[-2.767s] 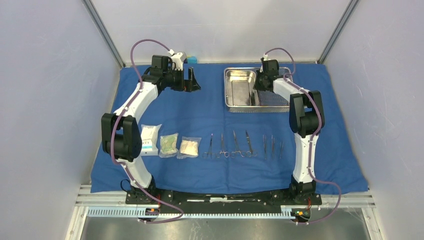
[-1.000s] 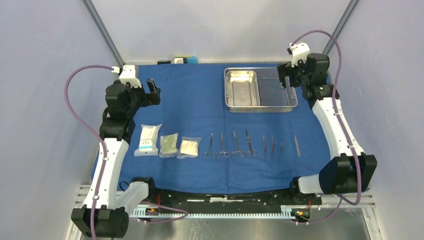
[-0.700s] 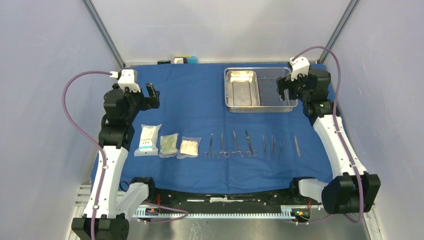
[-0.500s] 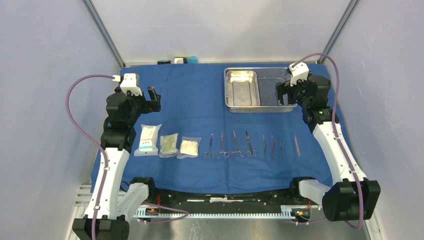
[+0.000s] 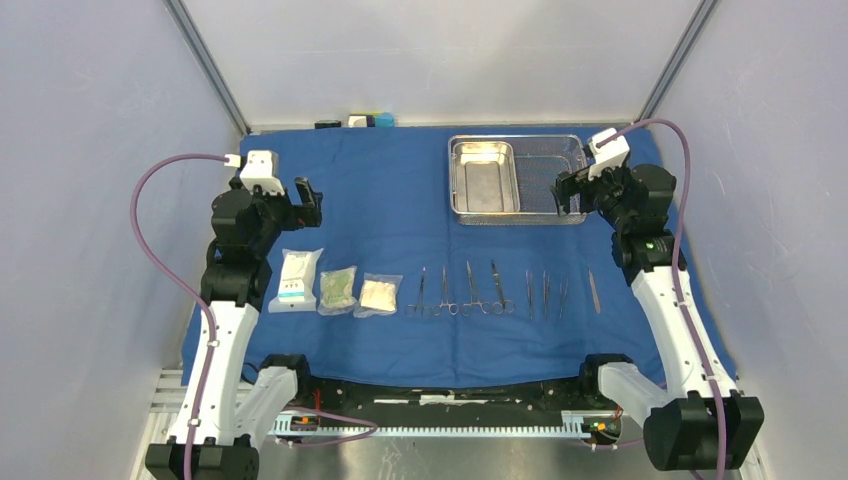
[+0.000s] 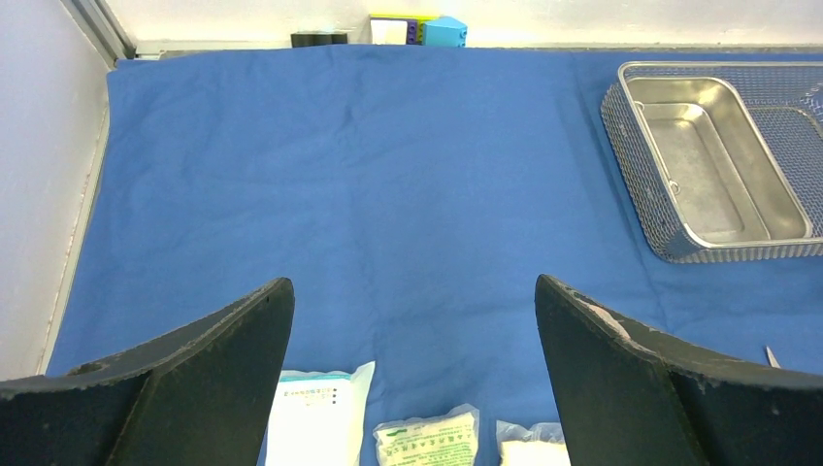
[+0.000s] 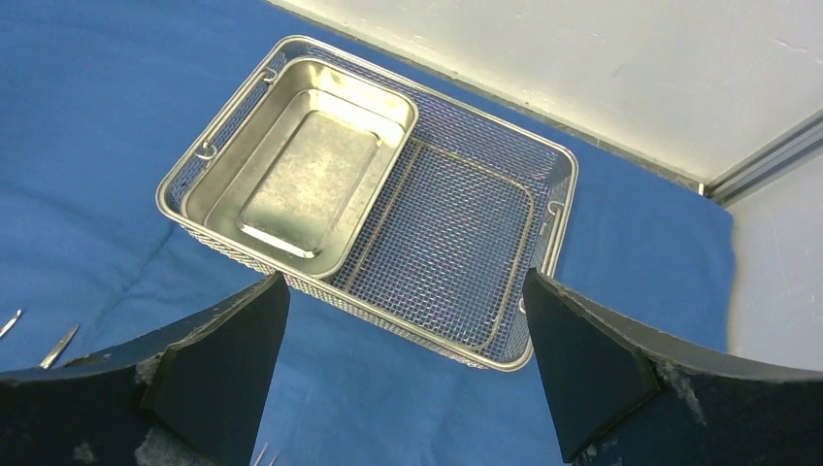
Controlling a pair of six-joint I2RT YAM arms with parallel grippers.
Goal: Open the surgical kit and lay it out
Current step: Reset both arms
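The kit lies spread out: the blue cloth wrap [image 5: 400, 215] is flat beneath everything, and the steel mesh tray [image 5: 520, 221] sits at its far right with the inner pan [image 5: 484, 180] seated in the tray's left half. The three clear packets [image 5: 338, 290] form a near-left row, with the slim metal instruments [image 5: 470, 290] side by side to their right. The packets look light, soft and slick, best pinched at a sealed edge. The instruments are thin, stiff and flat on the cloth, so a pinch across the shank from above would likely serve, though it could snag fabric. The tray is rigid and heavier, so its rim is the sensible hold. The left gripper [image 6: 412, 286] hangs above bare cloth beyond the packets, fingers spread wide and holding nothing. The right gripper [image 7: 404, 280] hovers high above the tray's right end, equally wide and empty. Against the earliest frame, a further slim piece [image 5: 595, 291] lies at the right end of the row, the right gripper now reaches over the tray's right end, and both arms have swung outward and back; over the last second nothing laid out has shifted
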